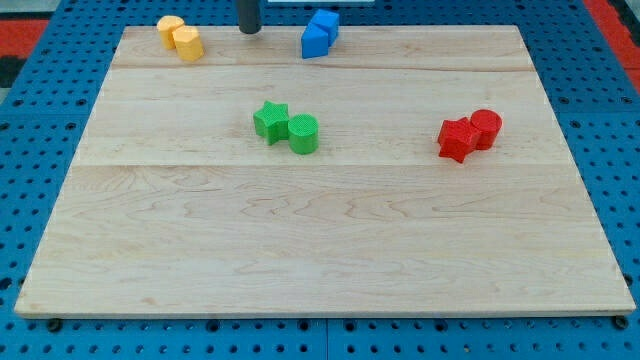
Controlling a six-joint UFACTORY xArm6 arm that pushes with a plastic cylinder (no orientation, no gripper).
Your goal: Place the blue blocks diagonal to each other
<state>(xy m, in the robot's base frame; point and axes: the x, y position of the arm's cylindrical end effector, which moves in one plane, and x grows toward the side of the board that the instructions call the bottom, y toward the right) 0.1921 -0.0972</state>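
Observation:
Two blue blocks touch each other at the view's top, right of centre: one [315,41] lies lower left, the other [326,22] upper right, partly behind it. Their shapes are angular but hard to make out. My tip [249,31] rests on the board's top edge, about a block's width to the left of the blue pair and apart from it. It stands between the blue blocks and the yellow ones.
Two yellow blocks [181,37] touch at the top left. A green star [270,121] and a green cylinder [304,133] touch near the middle. A red star [457,138] and a red cylinder [486,128] touch at the right. The wooden board [320,240] lies on a blue pegboard.

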